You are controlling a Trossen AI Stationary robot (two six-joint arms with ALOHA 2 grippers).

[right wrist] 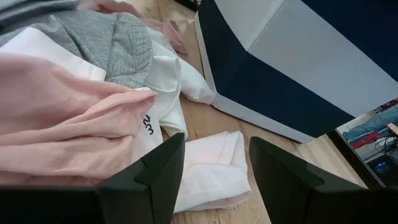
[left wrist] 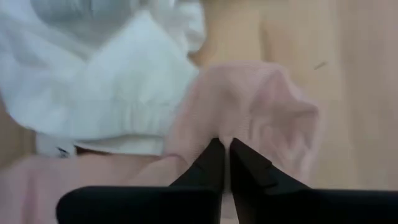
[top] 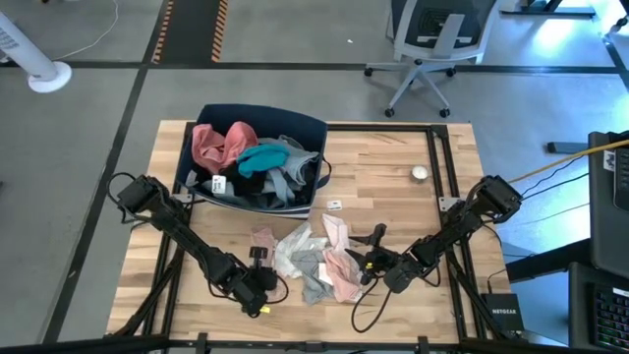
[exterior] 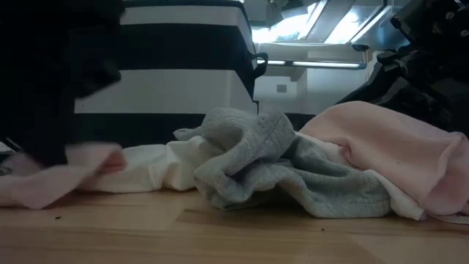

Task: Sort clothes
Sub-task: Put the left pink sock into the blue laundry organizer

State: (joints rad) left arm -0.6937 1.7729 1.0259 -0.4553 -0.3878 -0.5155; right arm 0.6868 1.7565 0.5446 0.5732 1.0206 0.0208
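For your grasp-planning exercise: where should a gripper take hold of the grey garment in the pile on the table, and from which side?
Probably the raised fold at the top of the grey garment, approached from above. In the low view that ridge stands proud of the white piece and about level with the pink piece flanking it, so fingers could likely close across it without catching them.

Blurred and dark at the low view's left edge: left gripper [exterior: 51, 81], hiding part of the striped bin [exterior: 183, 73] behind. Cut off at that view's right edge: pink garment [exterior: 396, 154]. Buried under the heap in the bin, seen from above: lower clothes [top: 257, 169], unreadable. Too small to identify: round object [top: 420, 172] on the table.
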